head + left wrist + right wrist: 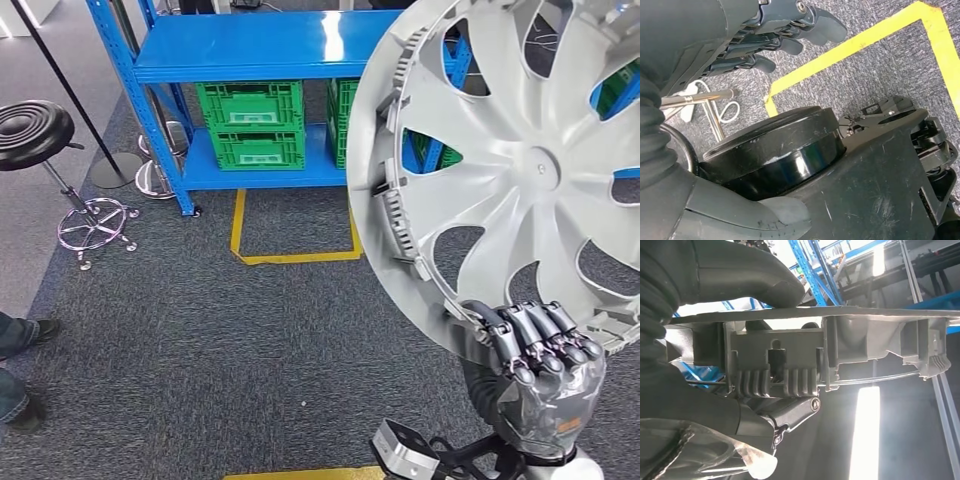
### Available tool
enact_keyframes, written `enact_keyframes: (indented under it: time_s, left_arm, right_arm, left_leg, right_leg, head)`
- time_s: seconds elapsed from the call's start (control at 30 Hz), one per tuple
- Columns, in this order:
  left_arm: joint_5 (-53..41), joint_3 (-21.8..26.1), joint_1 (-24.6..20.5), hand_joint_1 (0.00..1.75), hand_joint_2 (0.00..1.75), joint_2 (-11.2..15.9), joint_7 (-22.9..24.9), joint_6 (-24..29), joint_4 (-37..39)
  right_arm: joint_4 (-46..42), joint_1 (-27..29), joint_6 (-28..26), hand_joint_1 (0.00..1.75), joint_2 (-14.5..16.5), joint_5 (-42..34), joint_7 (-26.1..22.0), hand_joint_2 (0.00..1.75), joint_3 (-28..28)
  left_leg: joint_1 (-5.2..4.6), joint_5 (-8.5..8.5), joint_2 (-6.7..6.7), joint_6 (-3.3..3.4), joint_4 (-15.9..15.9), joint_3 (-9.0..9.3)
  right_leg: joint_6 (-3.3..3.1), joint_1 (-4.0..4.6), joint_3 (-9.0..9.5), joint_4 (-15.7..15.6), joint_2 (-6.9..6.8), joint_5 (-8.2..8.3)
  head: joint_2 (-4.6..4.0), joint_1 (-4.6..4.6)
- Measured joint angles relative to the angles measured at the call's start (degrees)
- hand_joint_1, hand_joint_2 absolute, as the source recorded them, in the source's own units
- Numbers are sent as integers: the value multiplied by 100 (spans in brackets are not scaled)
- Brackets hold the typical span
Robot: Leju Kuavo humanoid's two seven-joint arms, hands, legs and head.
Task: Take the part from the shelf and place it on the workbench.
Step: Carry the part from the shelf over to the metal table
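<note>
The fingers (540, 335) of the right hand (540, 375) are curled over the lower rim of the wheel cover (521, 170), gripping it from beneath, with the cover standing up on edge above them. In the right wrist view the thumb lies along one face of the rim and the darker fingers (791, 412) hook under a ribbed clip on the other, so the hold is on a thin edge only. That looks like the weak point: the whole disc rises above the grip, and I judge that a quick turn or a jolt while walking could make it pivot in the fingers or slip out.

The left hand (764, 40) hangs by the robot's side over the carpet, holding nothing, its fingers loosely curved and apart. It gives no support to the cover.

Beyond the right fingers, the cover hides much of the floor and the right end of the blue shelf (256, 50). The rim could catch the shelf post if the robot turns while close. The green crates (253, 125) on the shelf sit behind the cover. Off to the far left stand a black stool (34, 130) and a person's shoes (23, 335), both worth avoiding on the way. The workbench isn't visible, so the carry is not finished.
</note>
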Motion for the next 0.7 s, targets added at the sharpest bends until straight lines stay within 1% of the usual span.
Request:
enact_keyframes:
  time_s: [0.03, 0.07, 0.1, 0.13, 0.2, 0.23, 0.27, 0.3, 0.33, 0.37, 0.4, 0.43, 0.47, 0.53, 0.57, 0.6, 0.63, 0.67, 0.7]
  left_arm:
    - [-11, -1, -1, 0, 175, -4, -1, -1, 0]
    - [-20, -1, -3, 0, 175, -7, -1, -2, 0]
    - [-30, -2, -4, 0, 175, -12, -1, -3, 0]
    - [-35, -4, -4, 0, 175, -18, -3, -4, 0]
    - [-43, -6, -2, 0, 175, -24, -8, -7, 0]
    - [-48, -7, -1, 0, 175, -26, -11, -8, 1]
    - [-57, -9, -1, 0, 175, -26, -14, -8, 1]
    - [-67, -12, -2, 0, 175, -28, -16, -9, 2]
    - [-77, -18, -4, 0, 175, -32, -19, -9, 2]
    - [-87, -25, -6, 0, 175, -35, -21, -9, 2]
    - [-94, -32, -8, 0, 175, -38, -24, -10, 2]
    - [-102, -38, -9, 0, 175, -40, -28, -10, 2]
    - [-109, -42, -11, 0, 175, -40, -32, -11, 2]
    - [-121, -46, -14, 0, 175, -42, -37, -11, 2]
    - [-125, -48, -16, 0, 175, -44, -37, -11, 2]
    - [-129, -49, -17, 0, 175, -45, -39, -11, 2]
    - [-133, -50, -15, 0, 175, -45, -41, -12, 2]
    - [-133, -50, -16, 0, 175, -45, -45, -14, 2]
    - [-133, -50, -20, 0, 175, -43, -54, -17, 2]
  right_arm:
    - [-1, 1, 0, 175, -1, -1, 9, 175, 0]
    - [-2, 4, 0, 175, -1, -1, 17, 175, 0]
    - [-4, 5, 0, 175, -2, -1, 22, 175, 0]
    - [-5, 6, 0, 175, -2, -2, 26, 175, 0]
    - [-3, 10, 0, 175, -2, -1, 24, 175, 0]
    - [-2, 13, 0, 175, -2, 0, 20, 175, 0]
    - [0, 15, 0, 175, -2, 1, 16, 175, 0]
    - [1, 15, 0, 175, -2, 1, 12, 175, 0]
    - [1, 15, 0, 175, -2, 1, 11, 175, 0]
    - [1, 10, 0, 175, -2, 0, 11, 175, 0]
    - [1, 9, 0, 175, -2, -1, 11, 175, 0]
    - [1, 8, 0, 175, -2, -1, 11, 175, 0]
    - [1, 7, 0, 175, -2, -2, 11, 175, 0]
    - [1, 12, 0, 175, -2, -2, 10, 175, 0]
    - [1, 11, 0, 175, -2, -2, 9, 175, 0]
    - [1, 9, 0, 175, -2, -2, 6, 175, 0]
    - [1, 7, 0, 175, -2, -2, 4, 175, 0]
    - [1, 5, 0, 175, -2, -2, 3, 175, -1]
    - [1, 6, 0, 175, -2, -2, 2, 175, -1]
  left_leg:
    - [19, 26, 19, 20, -26, 6]
    - [39, 56, 44, 45, -58, 11]
    - [63, 87, 75, 70, -90, 8]
    - [82, 112, 111, 88, -112, -3]
    - [88, 129, 178, 96, -113, -44]
    - [88, 135, 218, 90, -110, -61]
    - [89, 140, 263, 83, -104, -75]
    - [92, 143, 307, 71, -94, -86]
    - [97, 140, 349, 55, -77, -93]
    - [98, 132, 392, 30, -50, -99]
    - [94, 117, 427, -5, -18, -103]
    - [91, 106, 460, -44, 6, -103]
    - [89, 100, 493, -85, 23, -100]
    - [105, 97, 552, -157, 34, -92]
    - [119, 53, 510, -202, 73, -103]
    - [137, -55, 422, -247, 190, -143]
    - [157, -232, 305, -292, 425, -228]
    - [176, -452, 188, -328, 769, -354]
    - [190, -665, 129, -348, 1171, -501]
  right_leg:
    - [14, 2, -16, 9, 10, -2]
    - [27, 9, -53, 65, 19, -56]
    - [40, 16, -133, 225, 24, -181]
    - [49, 19, -259, 503, 26, -370]
    - [72, 14, -563, 1264, 22, -798]
    - [82, 10, -657, 1543, 18, -913]
    - [91, 7, -654, 1629, 9, -926]
    - [97, 5, -528, 1476, -14, -833]
    - [98, 2, -295, 1112, -65, -669]
    - [92, 9, -33, 671, -169, -545]
    - [73, 14, 177, 300, -263, -445]
    - [42, 27, 302, 69, -323, -403]
    - [3, 42, 338, -17, -345, -408]
    - [-77, 53, 316, -8, -242, -372]
    - [-114, 45, 316, -11, -196, -350]
    - [-149, 35, 316, -17, -146, -322]
    - [-178, 23, 313, -22, -96, -294]
    - [-194, 21, 303, -19, -43, -274]
    - [-203, 22, 284, -15, 16, -258]
  head:
    - [0, -1]
    - [0, 3]
    - [0, 12]
    - [0, 23]
    - [0, 38]
    - [0, 38]
    - [0, 38]
    - [0, 38]
    - [0, 38]
    - [0, 38]
    - [0, 37]
    - [0, 32]
    - [0, 30]
    - [0, 28]
    - [0, 26]
    - [0, 19]
    - [0, 11]
    - [0, 3]
    - [0, 1]
